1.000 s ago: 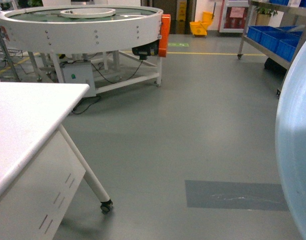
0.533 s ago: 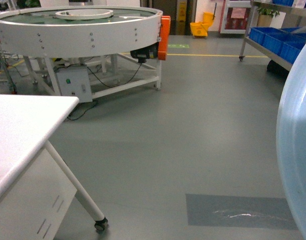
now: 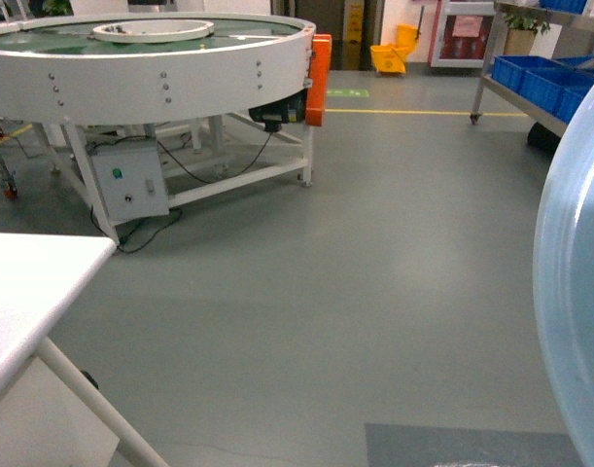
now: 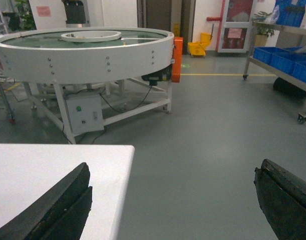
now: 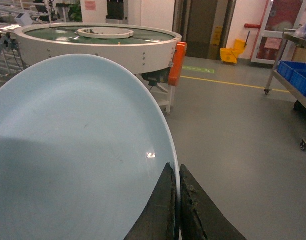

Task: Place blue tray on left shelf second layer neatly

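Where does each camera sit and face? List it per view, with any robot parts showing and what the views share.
Head: on the robot, facing forward over the floor; blue tray at right edge, no arm visible.
Left wrist: on the left arm, facing forward; open left gripper above the white table.
Right wrist: on the right arm; right gripper pinching the tray rim.
Shared: the round conveyor, all three views.

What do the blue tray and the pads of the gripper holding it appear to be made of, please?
The blue tray looks like glossy plastic or glazed ware: a smooth pale-blue face with a small bright glint and soft reflections. Which one, the pictures cannot settle. The pads of the right gripper, clamped on its rim, look like matte black rubber or foam, with a rough, worn, non-reflective surface.
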Robot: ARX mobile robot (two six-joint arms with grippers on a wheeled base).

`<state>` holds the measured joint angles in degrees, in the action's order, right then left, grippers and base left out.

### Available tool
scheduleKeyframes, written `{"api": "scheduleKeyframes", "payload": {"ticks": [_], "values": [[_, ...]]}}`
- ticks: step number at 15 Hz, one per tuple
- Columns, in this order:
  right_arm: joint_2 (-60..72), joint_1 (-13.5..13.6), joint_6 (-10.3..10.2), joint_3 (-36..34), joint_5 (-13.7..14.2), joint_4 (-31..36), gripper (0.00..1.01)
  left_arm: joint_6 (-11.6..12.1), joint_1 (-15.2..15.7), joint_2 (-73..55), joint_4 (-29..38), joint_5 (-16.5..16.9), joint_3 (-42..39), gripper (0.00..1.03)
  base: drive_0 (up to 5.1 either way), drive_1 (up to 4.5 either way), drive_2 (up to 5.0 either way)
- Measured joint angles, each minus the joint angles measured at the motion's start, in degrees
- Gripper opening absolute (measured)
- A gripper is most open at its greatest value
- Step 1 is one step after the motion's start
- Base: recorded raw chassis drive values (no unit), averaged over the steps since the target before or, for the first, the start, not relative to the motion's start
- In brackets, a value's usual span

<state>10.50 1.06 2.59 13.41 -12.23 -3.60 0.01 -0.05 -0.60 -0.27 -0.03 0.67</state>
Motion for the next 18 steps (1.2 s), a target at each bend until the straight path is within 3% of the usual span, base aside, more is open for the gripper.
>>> {"api": "scheduleKeyframes", "payload": {"ticks": [18], "values": [[-0.07,0.00,0.00,-0.02,0.00,0.00,0.02,0.02,0.00,0.00,-0.09,-0.07,0.00,0.98,0.0,4.30,-4.4]]}}
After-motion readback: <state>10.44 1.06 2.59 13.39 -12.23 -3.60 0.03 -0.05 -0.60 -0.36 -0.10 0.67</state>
